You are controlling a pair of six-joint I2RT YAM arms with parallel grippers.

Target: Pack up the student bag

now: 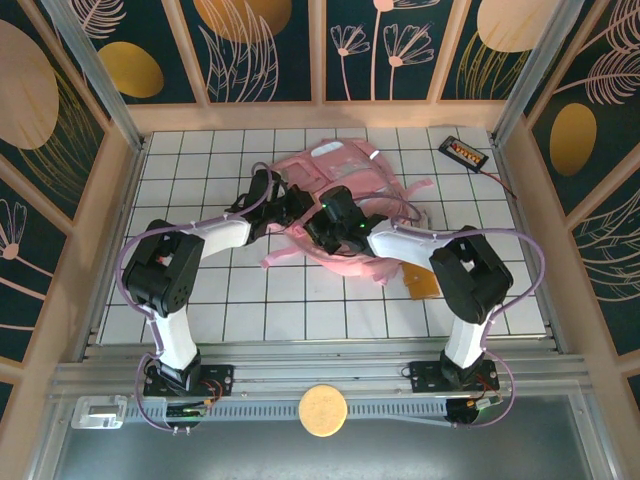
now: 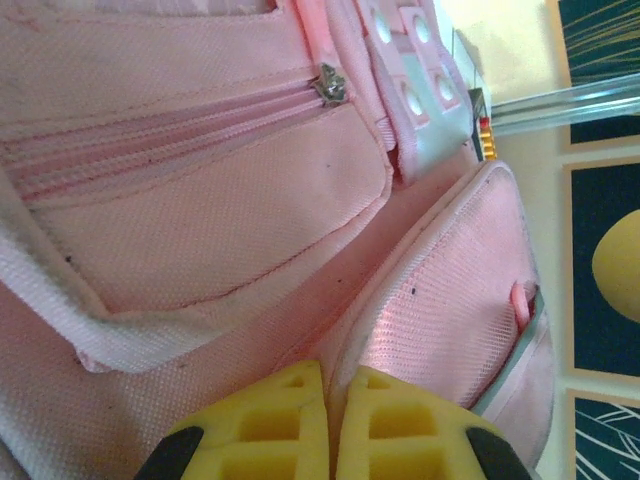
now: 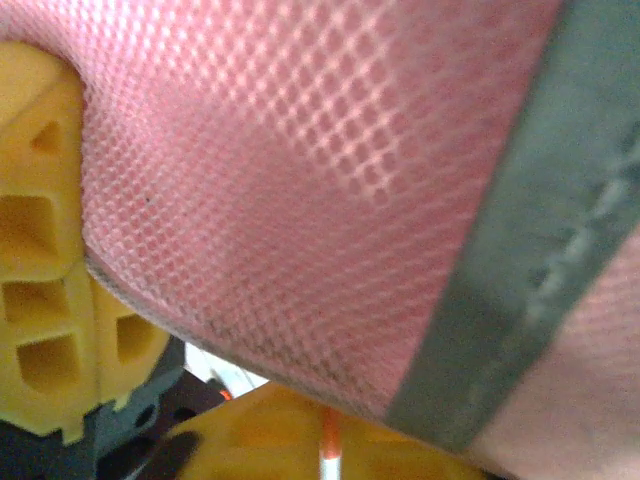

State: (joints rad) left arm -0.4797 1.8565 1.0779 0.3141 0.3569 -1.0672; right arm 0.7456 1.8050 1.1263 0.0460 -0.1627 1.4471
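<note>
The student bag (image 1: 345, 180), a large pale-pink backpack, lies in the middle of the tiled table. Its zipped front pocket (image 2: 200, 200) and mesh side pocket (image 2: 450, 310) show in the left wrist view. My left gripper (image 2: 333, 378) is shut on a pale trimmed edge of the bag, at the bag's left side (image 1: 288, 207). My right gripper (image 1: 328, 224) is pushed in under pink mesh (image 3: 300, 170) with a grey band. A thin orange-and-white stick (image 3: 325, 445) sits in the slit between its blurred yellow fingers (image 3: 250, 440), which the mesh mostly hides.
A flat tan item (image 1: 421, 283) lies on the table by the right arm's elbow. A black device with a cable (image 1: 464, 152) rests at the back right. Loose pink straps (image 1: 420, 190) trail right of the bag. Wooden walls ring the table.
</note>
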